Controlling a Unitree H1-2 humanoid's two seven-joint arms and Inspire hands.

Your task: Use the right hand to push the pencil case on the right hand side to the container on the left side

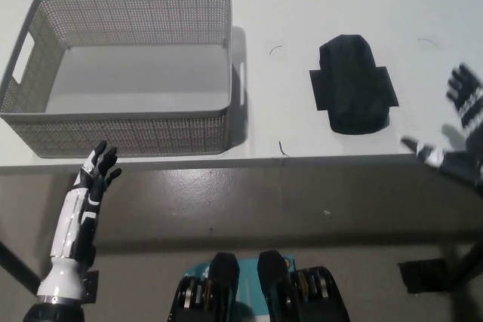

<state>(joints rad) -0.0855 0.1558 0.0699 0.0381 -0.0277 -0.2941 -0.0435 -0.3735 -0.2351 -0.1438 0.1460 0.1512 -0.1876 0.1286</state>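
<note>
Right hand [460, 130], open at frame right, sits beside the case [353, 85]; an off-centre push may spin it past the basket [124, 137].

Container [124, 65] left, pencil case [353, 84] right — seemingly apart — on table [302, 5].

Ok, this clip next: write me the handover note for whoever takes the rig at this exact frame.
Right hand: black, open, at the table's right edge, right of the black fabric pencil case, not touching it.
Left hand: white, open, resting by the table's front edge, below the grey mesh plastic container.
The pencil case lies flat on the white table, apart from the container.
Done: nothing yet.
Left: push the case leftward to the container.
</note>
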